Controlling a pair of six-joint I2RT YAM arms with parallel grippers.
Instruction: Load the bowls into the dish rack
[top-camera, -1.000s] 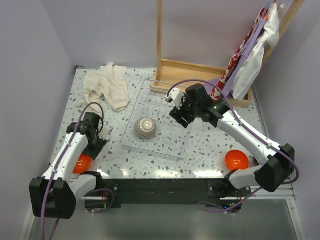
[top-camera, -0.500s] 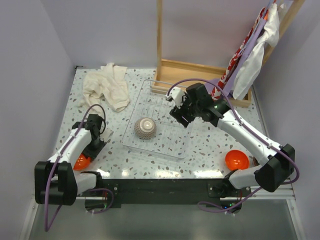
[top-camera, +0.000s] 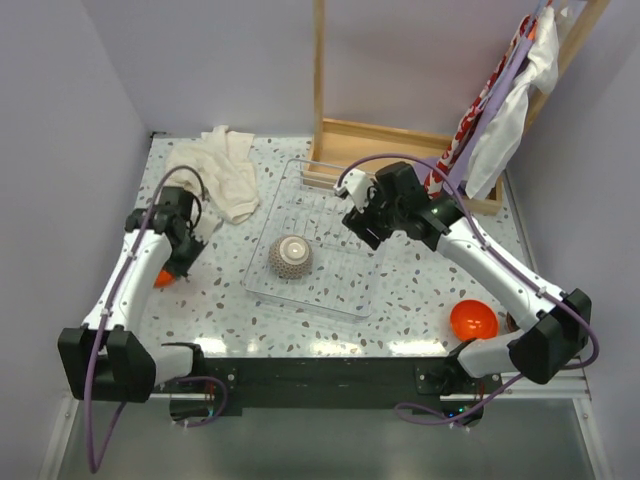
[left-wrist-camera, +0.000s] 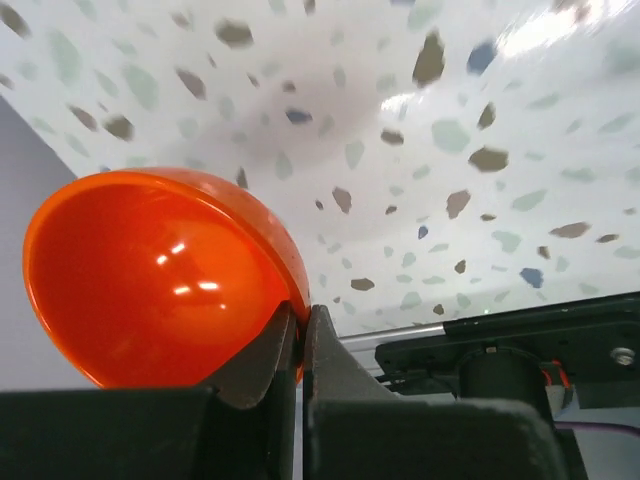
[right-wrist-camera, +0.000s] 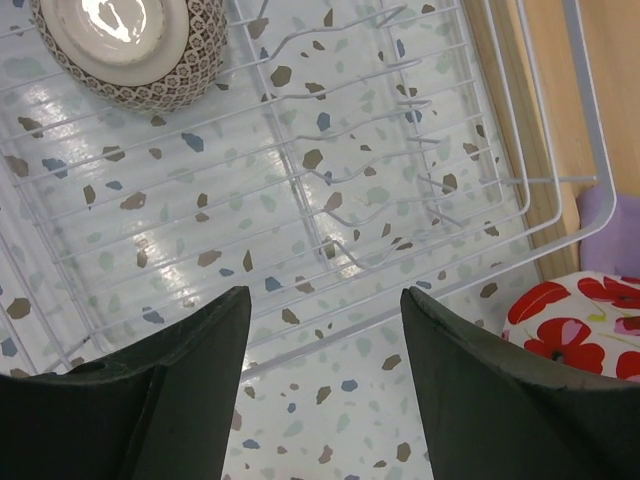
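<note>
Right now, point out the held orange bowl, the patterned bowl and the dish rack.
orange bowl (left-wrist-camera: 160, 280): left wrist view, glossy middle
patterned bowl (right-wrist-camera: 125, 35): right wrist view, pale base
dish rack (top-camera: 330, 280): top view, bare floor

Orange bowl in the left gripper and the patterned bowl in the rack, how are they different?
The orange bowl is plain and shiny; the patterned bowl has tiny dark marks and a pale foot ring. The orange bowl is pinched by its rim in the left gripper, tipped on its side; the patterned bowl sits upside down in the dish rack, with nothing holding it. Both are small and round.
</note>
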